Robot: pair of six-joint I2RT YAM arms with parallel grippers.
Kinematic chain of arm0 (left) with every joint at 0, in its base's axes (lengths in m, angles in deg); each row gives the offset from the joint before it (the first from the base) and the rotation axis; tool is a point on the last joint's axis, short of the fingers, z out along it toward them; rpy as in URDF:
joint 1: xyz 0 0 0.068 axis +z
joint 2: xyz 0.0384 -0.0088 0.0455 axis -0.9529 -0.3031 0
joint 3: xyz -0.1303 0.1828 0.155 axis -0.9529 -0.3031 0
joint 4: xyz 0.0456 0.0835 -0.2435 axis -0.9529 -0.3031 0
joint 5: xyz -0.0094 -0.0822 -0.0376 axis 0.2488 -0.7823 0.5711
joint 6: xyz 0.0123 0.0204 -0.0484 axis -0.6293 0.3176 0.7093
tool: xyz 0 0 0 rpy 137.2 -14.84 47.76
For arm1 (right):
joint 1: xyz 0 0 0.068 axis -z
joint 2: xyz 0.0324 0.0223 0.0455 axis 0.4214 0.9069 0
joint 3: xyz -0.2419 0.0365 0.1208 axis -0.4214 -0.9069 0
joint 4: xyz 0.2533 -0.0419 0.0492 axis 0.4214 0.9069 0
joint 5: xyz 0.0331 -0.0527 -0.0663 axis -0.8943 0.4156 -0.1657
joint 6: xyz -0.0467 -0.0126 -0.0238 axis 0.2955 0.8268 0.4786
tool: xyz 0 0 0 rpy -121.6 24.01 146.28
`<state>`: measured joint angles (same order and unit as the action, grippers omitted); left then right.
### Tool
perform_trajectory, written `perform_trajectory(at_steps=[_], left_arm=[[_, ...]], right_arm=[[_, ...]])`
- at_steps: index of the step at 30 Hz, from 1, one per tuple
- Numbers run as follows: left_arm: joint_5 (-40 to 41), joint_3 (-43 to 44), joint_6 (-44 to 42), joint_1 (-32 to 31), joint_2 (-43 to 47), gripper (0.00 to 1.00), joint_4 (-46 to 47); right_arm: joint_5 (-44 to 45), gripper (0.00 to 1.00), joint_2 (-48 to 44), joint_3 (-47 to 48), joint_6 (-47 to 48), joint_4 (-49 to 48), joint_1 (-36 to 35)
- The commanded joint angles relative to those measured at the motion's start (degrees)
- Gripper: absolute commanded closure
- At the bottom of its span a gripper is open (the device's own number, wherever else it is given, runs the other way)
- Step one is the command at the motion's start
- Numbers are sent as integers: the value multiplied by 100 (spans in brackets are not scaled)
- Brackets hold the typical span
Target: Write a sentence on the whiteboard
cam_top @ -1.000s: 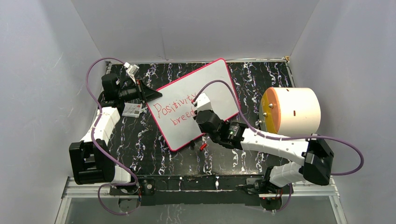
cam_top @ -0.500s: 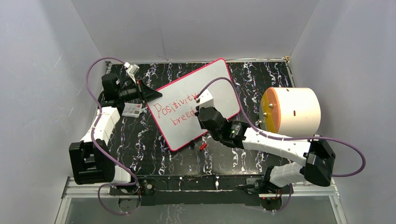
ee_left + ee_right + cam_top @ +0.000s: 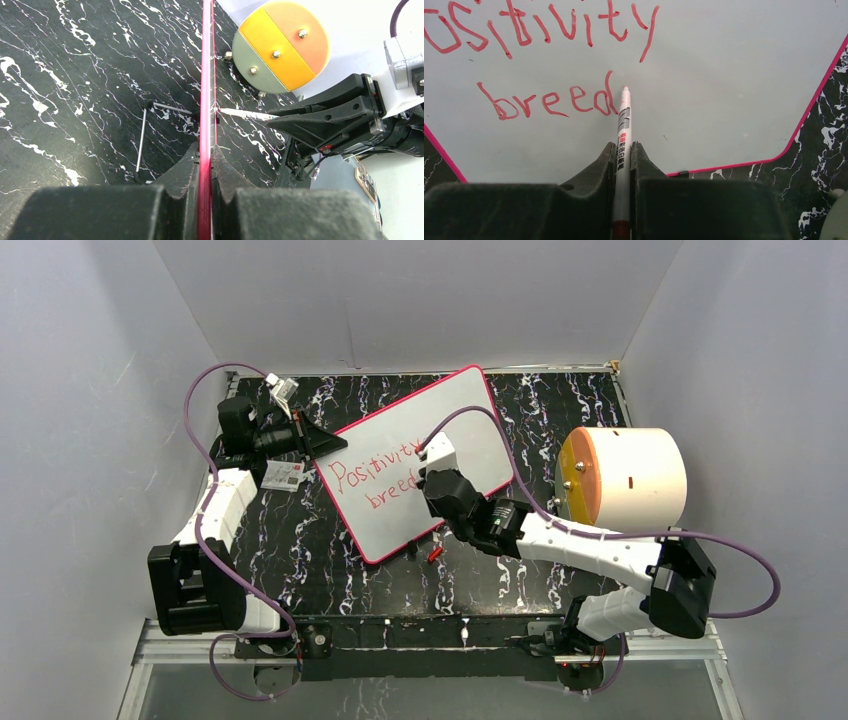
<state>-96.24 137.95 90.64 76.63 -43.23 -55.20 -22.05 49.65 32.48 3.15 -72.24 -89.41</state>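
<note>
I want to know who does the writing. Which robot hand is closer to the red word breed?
Right. The right gripper holds the marker, its tip just beside the word breed. The left gripper pinches the pink edge of the whiteboard, away from the writing.

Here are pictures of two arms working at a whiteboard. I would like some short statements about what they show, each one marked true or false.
1. The right gripper is shut on a marker whose tip points at the whiteboard. True.
2. The sentence is written in blue. False: it is red.
3. The left gripper clamps the whiteboard's pink edge. True.
4. The second line reads "breeds joy". False: it reads only "breed".
5. The drum with the orange face lies on the whiteboard. False: it stands on the table, to the right of the board.
</note>
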Motion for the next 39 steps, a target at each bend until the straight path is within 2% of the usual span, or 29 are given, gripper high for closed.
perform_trajectory(at_steps=[1, 21, 31, 39], left_arm=[[687, -126, -538, -109, -254, 100, -462], [659, -126, -536, -115, -245, 100, -462], [661, -126, -539, -118, -245, 100, -461], [672, -130, -538, -111, -245, 100, -462]], right_arm=[[128, 100, 54, 16, -89, -149, 31], [239, 100, 244, 11, 27, -382, 76], [-8, 100, 105, -108, 139, -693, 64], [-178, 100, 90, -114, 146, -580, 67]])
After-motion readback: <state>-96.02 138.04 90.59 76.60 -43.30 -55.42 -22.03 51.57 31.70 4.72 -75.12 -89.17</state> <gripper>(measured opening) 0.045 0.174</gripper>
